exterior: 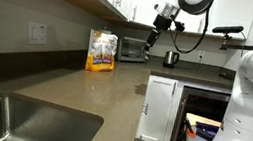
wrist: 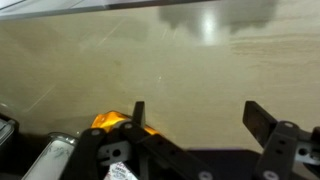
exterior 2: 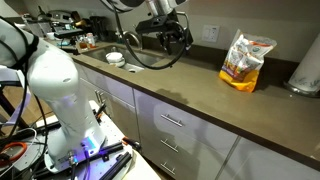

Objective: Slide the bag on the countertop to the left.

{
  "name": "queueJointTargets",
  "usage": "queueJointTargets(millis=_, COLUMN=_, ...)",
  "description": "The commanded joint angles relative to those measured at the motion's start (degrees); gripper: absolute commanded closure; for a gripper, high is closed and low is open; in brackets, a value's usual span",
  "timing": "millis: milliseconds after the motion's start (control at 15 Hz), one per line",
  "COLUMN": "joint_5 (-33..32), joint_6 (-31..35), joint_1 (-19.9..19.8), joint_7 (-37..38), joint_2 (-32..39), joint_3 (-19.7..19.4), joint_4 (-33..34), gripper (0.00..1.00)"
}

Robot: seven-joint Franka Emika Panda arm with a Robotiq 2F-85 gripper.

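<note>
The yellow-orange bag (exterior: 102, 51) stands upright on the grey-brown countertop (exterior: 83, 89), next to a silver toaster oven (exterior: 132, 49). It also shows in an exterior view (exterior 2: 245, 62), on the countertop (exterior 2: 190, 88). My gripper (exterior: 153, 39) hangs above the counter, apart from the bag and nearer than the toaster oven; in an exterior view (exterior 2: 172, 38) it hovers well away from the bag. In the wrist view the gripper (wrist: 200, 115) is open and empty over bare countertop (wrist: 150, 60), and an orange bit of the bag (wrist: 110, 120) peeks out beside one finger.
A steel sink (exterior: 8, 119) is inset in the near counter. A kettle (exterior: 171, 58) stands past the toaster oven. A white bowl (exterior 2: 116, 60) sits in the sink, and a white roll (exterior 2: 305, 68) stands beyond the bag. White cabinets (exterior 2: 170, 125) lie below.
</note>
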Motion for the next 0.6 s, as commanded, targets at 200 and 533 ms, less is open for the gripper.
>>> queueJointTargets(millis=200, joint_5=-0.3, joint_6=9.3, joint_1=-0.3, joint_7=-7.8, joint_2=12.3, joint_3=-4.8, joint_4=11.0, gripper=0.00)
queueJointTargets(millis=533, joint_5=1.2, joint_6=14.1, joint_1=1.5, joint_7=-12.4, joint_2=20.9, joint_3=-6.6, joint_4=19.9, gripper=0.00)
